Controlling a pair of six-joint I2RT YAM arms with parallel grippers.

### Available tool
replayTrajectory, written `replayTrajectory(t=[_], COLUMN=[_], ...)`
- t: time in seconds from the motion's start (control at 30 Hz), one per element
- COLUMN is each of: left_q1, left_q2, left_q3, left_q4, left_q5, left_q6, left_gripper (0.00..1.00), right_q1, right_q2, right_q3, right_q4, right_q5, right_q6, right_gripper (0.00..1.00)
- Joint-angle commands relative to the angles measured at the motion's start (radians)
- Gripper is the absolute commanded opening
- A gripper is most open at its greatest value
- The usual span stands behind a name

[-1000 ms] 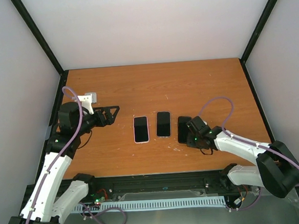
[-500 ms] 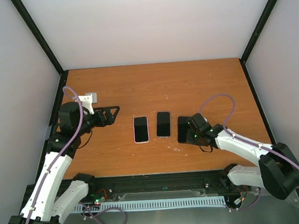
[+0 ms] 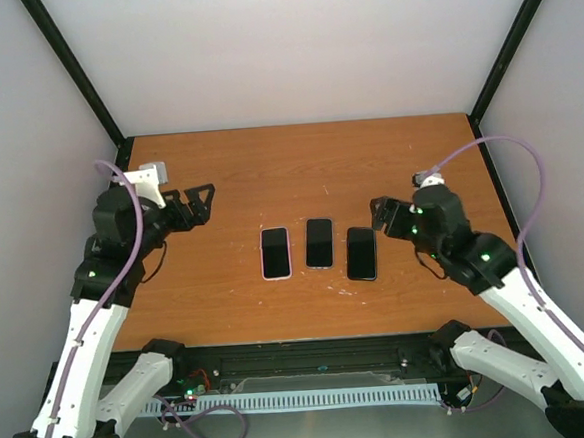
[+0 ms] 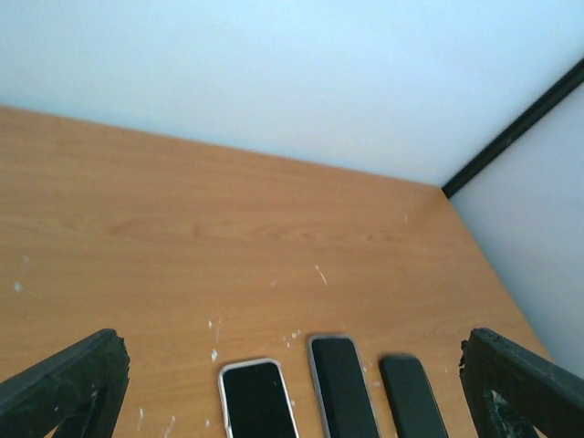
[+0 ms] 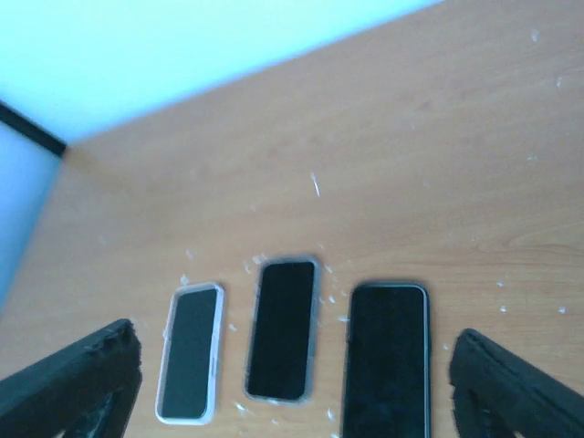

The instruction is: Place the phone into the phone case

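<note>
Three phone-shaped slabs lying flat in a row on one wooden table (image 3: 298, 158): one white-rimmed slab (image 3: 275, 252), one grey-rimmed slab (image 3: 319, 242), one black slab (image 3: 361, 253). Two arms, left arm (image 3: 80, 344) and right arm (image 3: 539, 307), with two grippers, left gripper (image 3: 206, 205) and right gripper (image 3: 377, 216).

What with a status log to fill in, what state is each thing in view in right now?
left gripper: jaws open, raised, holding nothing
right gripper: jaws open, raised, holding nothing
left phone: pale rim, lying flat, screen up and dark, untouched
middle phone: grey rim, lying flat, screen up and dark, untouched
right phone: black, lying flat, screen up and dark, untouched
</note>
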Motion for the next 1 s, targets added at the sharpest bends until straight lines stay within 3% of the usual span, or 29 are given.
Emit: replayTrajectory(t=[0.0, 0.3, 0.97], left_q1=[-0.001, -0.001, 0.0], left_q2=[-0.005, -0.086, -0.124], left_q3=[0.109, 0.147, 0.039], left_q4=[-0.047, -0.006, 0.038], left_q5=[-0.065, 0.068, 0.077], left_q6=[0.033, 0.033, -0.008], left_gripper=[1.0, 1.0, 0.99], right_q1=[-0.005, -0.004, -0.004], right_q2=[-0.055, -0.143, -0.249], right_q3=[0.109, 0.171, 0.078], right_q4=[-0.133, -0.153, -0.098], right_q5=[0.045, 0.013, -0.008], right_q6=[-0.05, -0.047, -0.015], right_gripper=[0.99, 1.0, 1.0])
